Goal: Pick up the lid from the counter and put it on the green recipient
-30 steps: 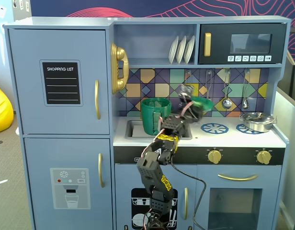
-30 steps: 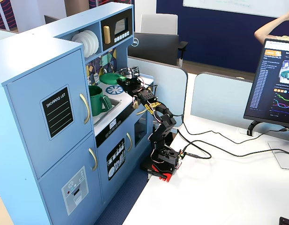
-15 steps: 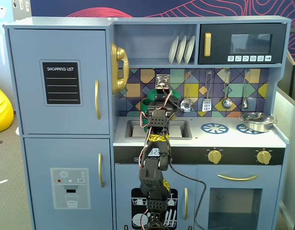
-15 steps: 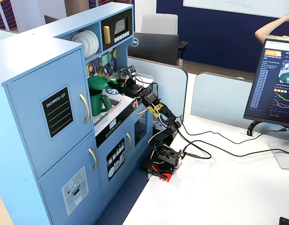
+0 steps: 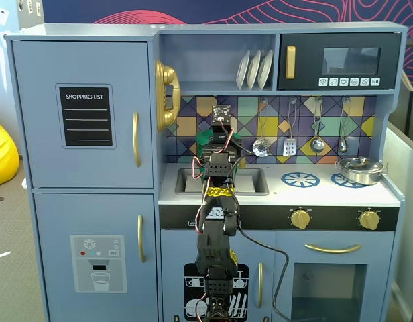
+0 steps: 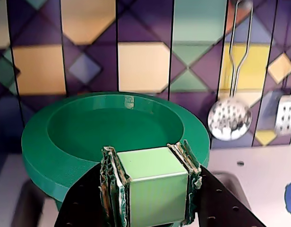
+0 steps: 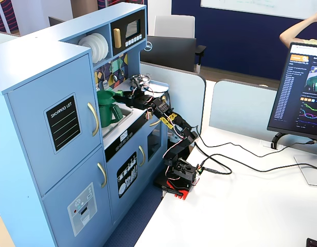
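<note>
The lid (image 6: 112,127) is a round green disc with a pale green block handle (image 6: 155,184). My gripper (image 6: 150,161) is shut on that handle, one padded finger on each side. In a fixed view the lid (image 7: 104,94) lies level at the mouth of the tall dark-green recipient (image 7: 110,113), which stands in the sink; I cannot tell whether they touch. The gripper (image 7: 120,95) reaches in from the right. In the front fixed view my arm covers most of the recipient, and only a green edge of the lid (image 5: 206,139) shows beside the gripper (image 5: 220,137).
A silver pot (image 5: 359,169) sits on the right burner, with blue burner rings (image 5: 300,179) beside it. Utensils (image 6: 229,118) hang on the tiled back wall close behind the lid. The sink (image 5: 255,180) lies under the arm. A shelf runs above.
</note>
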